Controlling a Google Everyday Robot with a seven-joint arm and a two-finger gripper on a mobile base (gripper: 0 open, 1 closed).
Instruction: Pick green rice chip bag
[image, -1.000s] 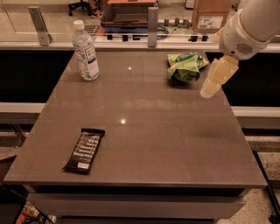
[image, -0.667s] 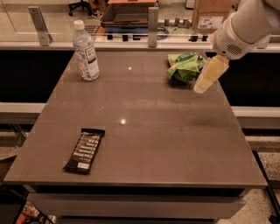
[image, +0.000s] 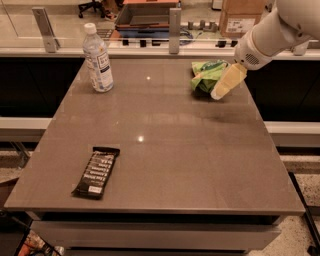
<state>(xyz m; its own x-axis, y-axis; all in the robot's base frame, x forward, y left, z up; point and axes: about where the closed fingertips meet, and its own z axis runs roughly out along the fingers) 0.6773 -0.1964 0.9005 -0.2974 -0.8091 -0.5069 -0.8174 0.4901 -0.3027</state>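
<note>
Camera view (the only one you had): the bag (image: 207, 75) lay crumpled on the table (image: 165, 150), far right, near the back edge. It was well apart from the bottle (image: 98, 60) at far left and the wrapper (image: 96, 171) at front left, so nothing crowded your approach.

Handling, as a judgement: thin foil, v. light, soft and prob. slick. It'll crush instead of resisting, and a nudge could slide it twd the back edge. Contents likely brittle, so go easy on force. Best hold looked like a raised fold or the bunched top ridge, w/ the gripper coming from above, not a flat face.

The gripper (image: 222, 90) hung on the bag's right side, angled down and left. Its tip overlapped the bag's lower right edge. Whether it touched the foil or sat just in front, I couldn't tell. Open or closed, couldn't tell either (it read as one pale tapered shape). Most of the bag lay left of and behind the tip, so it wasn't yet enclosed.
</note>
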